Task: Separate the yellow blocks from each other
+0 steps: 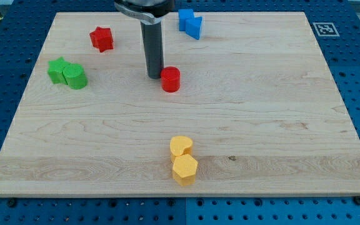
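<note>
Camera view is showing my tip (154,77), a plain rod w/o jaws, touching red cylinder (170,79) at its left. Two yellow blocks (180,146) (184,169) are sitting together near bottom, well apart from tip.

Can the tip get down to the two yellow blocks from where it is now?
Probably yes. My tip sits just left of the red cylinder, and nothing lies on the board between it and the touching yellow blocks.

A pale wooden surface (280,112) is seen, carrying 8 blocks. 2 yellow blocks (183,160) are set touching near the view's bottom. A red cylinder (170,79) is placed centrally, a red star (102,39) and 2 touching green blocks (67,73) at the left, 2 blue blocks (190,22) at the top.
</note>
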Robot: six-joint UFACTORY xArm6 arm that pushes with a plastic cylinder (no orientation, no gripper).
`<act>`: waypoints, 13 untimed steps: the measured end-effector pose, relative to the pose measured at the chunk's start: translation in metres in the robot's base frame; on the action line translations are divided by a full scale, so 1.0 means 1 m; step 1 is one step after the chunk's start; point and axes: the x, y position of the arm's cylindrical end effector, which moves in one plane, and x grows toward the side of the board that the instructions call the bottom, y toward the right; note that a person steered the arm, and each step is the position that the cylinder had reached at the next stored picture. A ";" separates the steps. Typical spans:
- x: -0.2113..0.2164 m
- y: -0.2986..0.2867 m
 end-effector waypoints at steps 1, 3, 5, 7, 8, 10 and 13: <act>0.034 -0.034; 0.131 -0.044; 0.220 -0.008; 0.221 0.025; 0.220 0.049; 0.219 0.134; 0.221 0.097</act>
